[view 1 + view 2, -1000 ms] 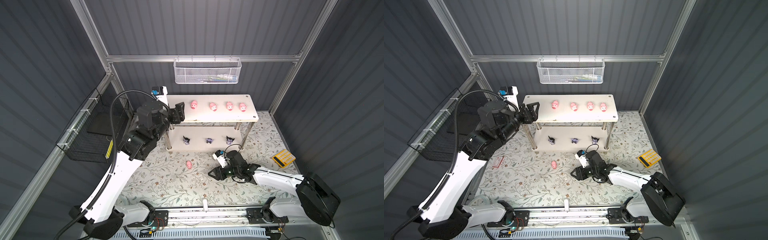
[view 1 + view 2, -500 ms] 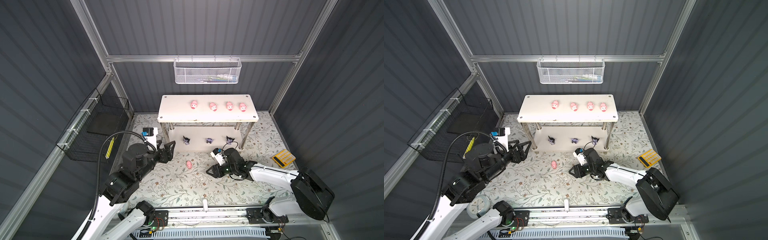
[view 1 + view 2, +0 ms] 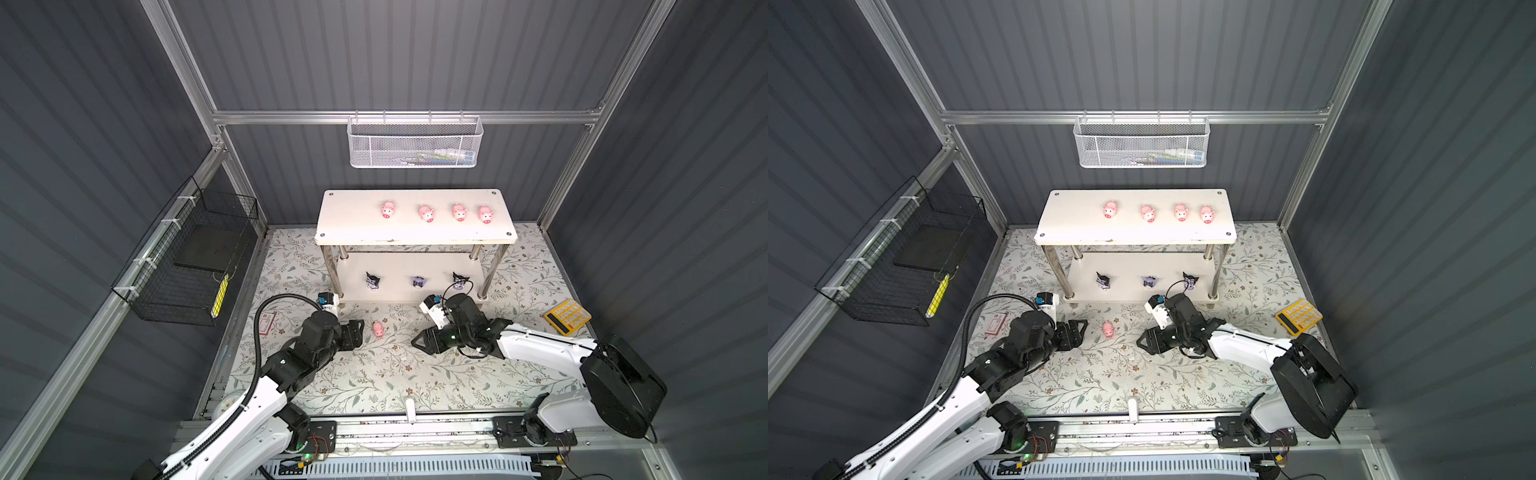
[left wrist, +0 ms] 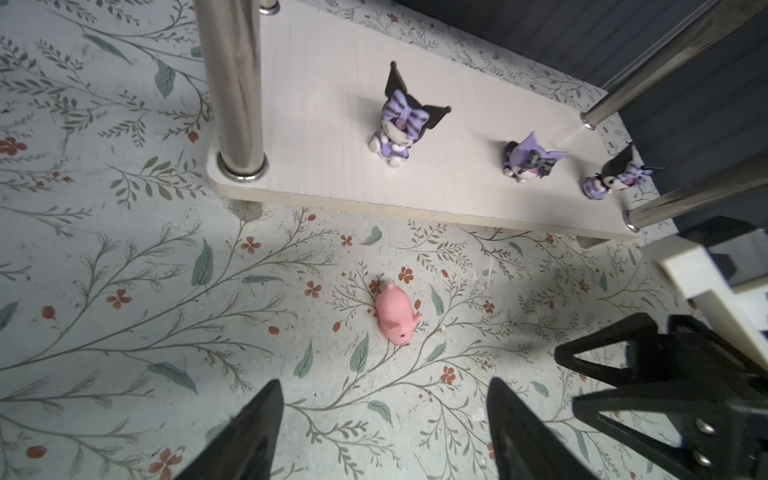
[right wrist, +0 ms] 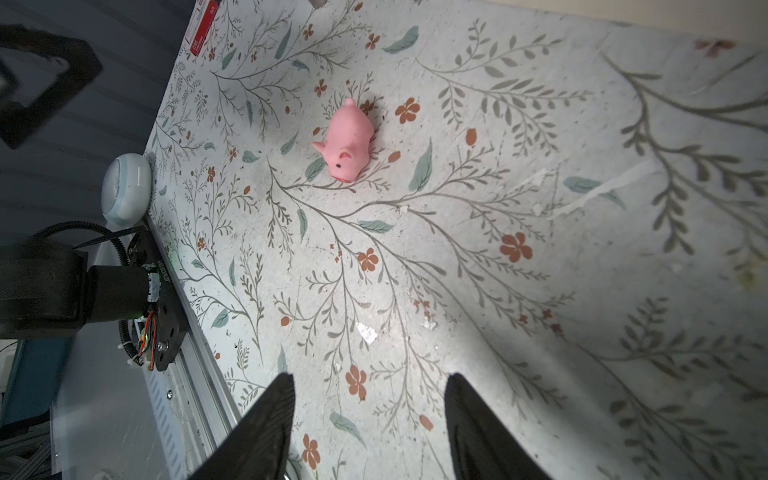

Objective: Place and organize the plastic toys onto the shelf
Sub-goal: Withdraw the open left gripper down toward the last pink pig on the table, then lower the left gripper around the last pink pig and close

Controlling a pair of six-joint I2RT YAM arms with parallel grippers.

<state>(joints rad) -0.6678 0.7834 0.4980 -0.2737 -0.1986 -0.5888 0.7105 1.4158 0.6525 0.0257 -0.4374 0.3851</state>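
Plainly empty, the left end effector (image 4: pixel 384 384) and right end effector (image 5: pixel 370 376) gape, flanking a smooth, rounded pink pig (image 4: pixel 397 318).

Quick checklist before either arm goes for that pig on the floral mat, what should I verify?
1. The pig lies free on the mat, nothing touching it: ok.
2. The left gripper is open, empty and aimed at it: ok.
3. The right gripper is open and empty: ok.
4. Only one arm set to go: not ok, both point at it from opposite sides.
5. The shelf has bare top board left of the four pigs: ok.
6. Whether it stands upright: cannot tell.
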